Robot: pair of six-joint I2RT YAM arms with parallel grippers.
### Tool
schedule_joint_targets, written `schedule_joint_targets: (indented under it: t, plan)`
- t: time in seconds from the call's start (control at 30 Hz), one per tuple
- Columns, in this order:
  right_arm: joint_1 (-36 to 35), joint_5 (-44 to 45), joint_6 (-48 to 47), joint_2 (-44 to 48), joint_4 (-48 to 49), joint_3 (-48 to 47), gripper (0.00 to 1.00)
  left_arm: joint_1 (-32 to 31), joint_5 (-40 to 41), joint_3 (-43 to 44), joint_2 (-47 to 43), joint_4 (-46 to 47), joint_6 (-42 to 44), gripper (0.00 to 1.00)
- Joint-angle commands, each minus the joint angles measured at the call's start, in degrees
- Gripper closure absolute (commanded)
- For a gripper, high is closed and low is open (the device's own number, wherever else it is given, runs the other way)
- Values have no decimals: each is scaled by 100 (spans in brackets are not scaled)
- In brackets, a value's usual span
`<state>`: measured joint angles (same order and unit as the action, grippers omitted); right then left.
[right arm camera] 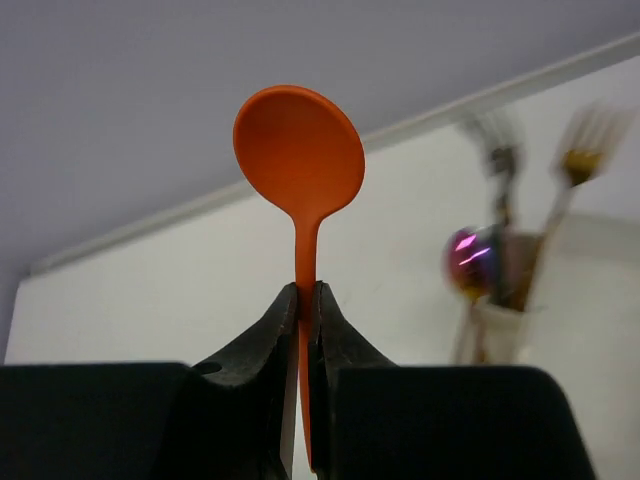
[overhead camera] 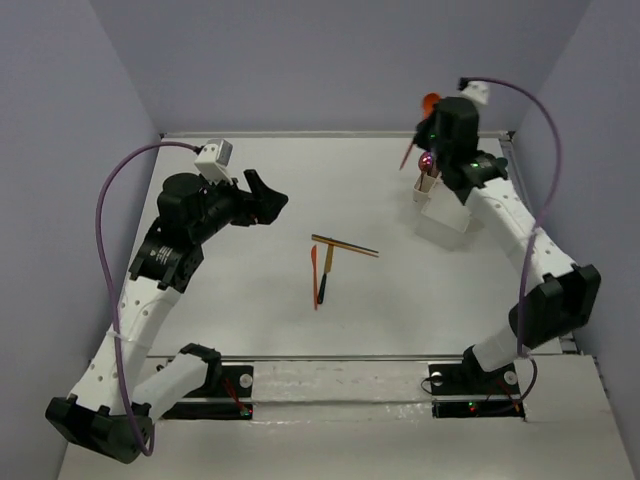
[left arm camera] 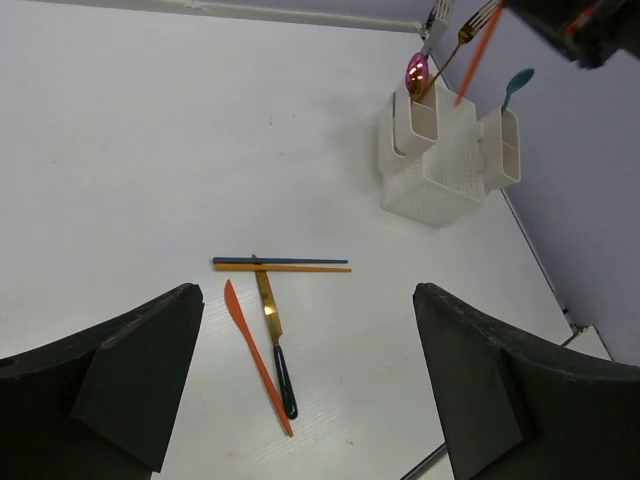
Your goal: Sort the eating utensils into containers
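Right pincer (right arm camera: 308,296) clamps the orange spoon (right arm camera: 299,150) by its stem, bowl beyond the tips; left pincer (overhead camera: 268,196) spread apart.

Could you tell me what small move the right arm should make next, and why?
Probably carry the right claw further right, then down, so the orange spoon slides into the white container. The claw is shut on the spoon's handle, whose lower tip hangs to the left of the container, and a teal spoon already stands in one end cup.
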<state>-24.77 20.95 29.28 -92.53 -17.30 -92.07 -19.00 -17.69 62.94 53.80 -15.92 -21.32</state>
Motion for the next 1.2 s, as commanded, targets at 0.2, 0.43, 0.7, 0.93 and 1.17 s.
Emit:
schedule_joint_targets:
  t: [0.2, 0.43, 0.7, 0.93, 1.17]
  plan:
    - [2766, 14, -993, 1150, 780, 1297, 93, 11, -323, -440, -133, 309, -56, 1]
    - [3286, 374, -1661, 790, 1509, 1517, 93, 11, -191, -634, -45, 696, -364, 1]
    - [3339, 577, -2031, 315, 1976, 1455, 93, 11, -68, -660, 52, 634, -338, 1]
    - [3339, 682, -2295, 60, 2414, 1762, 93, 11, -6, -721, 104, 608, -250, 1]
    - [3339, 612, -2304, 42, 2705, 2114, 93, 11, -85, -844, 227, 678, -259, 1]
